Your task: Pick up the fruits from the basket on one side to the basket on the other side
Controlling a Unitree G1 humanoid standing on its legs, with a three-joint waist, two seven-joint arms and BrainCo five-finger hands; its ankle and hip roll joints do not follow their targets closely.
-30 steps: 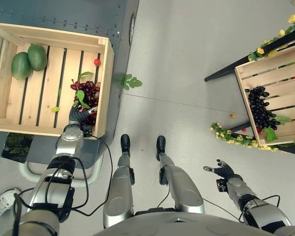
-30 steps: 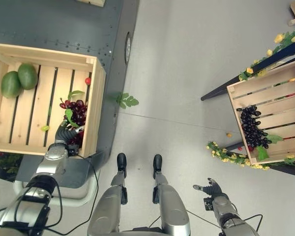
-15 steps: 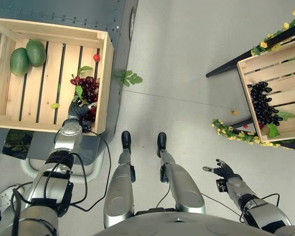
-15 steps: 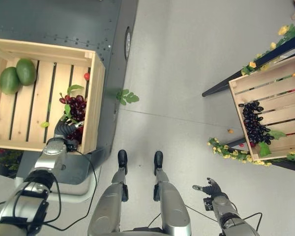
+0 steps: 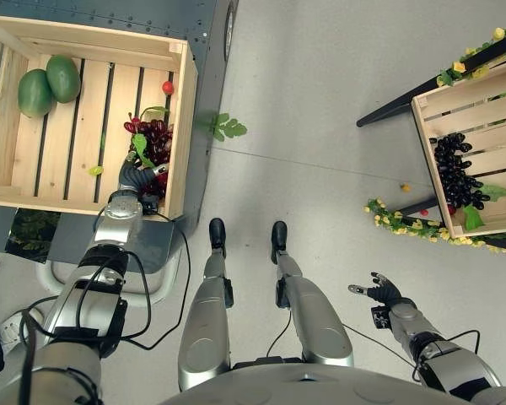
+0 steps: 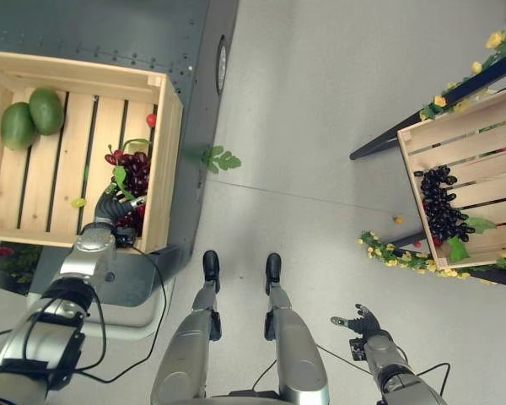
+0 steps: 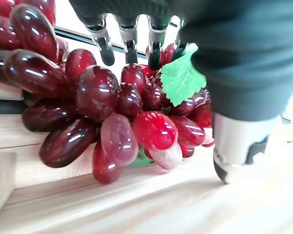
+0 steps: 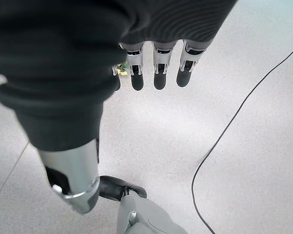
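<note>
A bunch of red grapes (image 5: pixel 155 140) with green leaves lies in the near right corner of the left wooden crate (image 5: pixel 76 203). My left hand (image 5: pixel 136 180) reaches over the crate's front wall onto the near end of the bunch. In the left wrist view its fingers (image 7: pixel 129 46) stretch over the grapes (image 7: pixel 117 112) and the thumb (image 7: pixel 237 151) stands apart beside them, open. Two green fruits (image 5: pixel 49 80) and a small red fruit (image 5: pixel 168 87) lie farther back. The right crate (image 5: pixel 455 86) holds black grapes (image 5: pixel 457 173). My right hand (image 5: pixel 383 293) hangs open low on the right.
The left crate sits on a dark metal platform (image 5: pixel 110 21). The right crate rests on a dark stand trimmed with a yellow flower garland (image 5: pixel 405 226). A green leaf sprig (image 5: pixel 226 128) and a small orange bit (image 5: pixel 405 187) lie on the grey floor between.
The whole view has shifted a little, so the camera moved. My left hand stays at the near end of the red grapes; the right hand has not moved.
</note>
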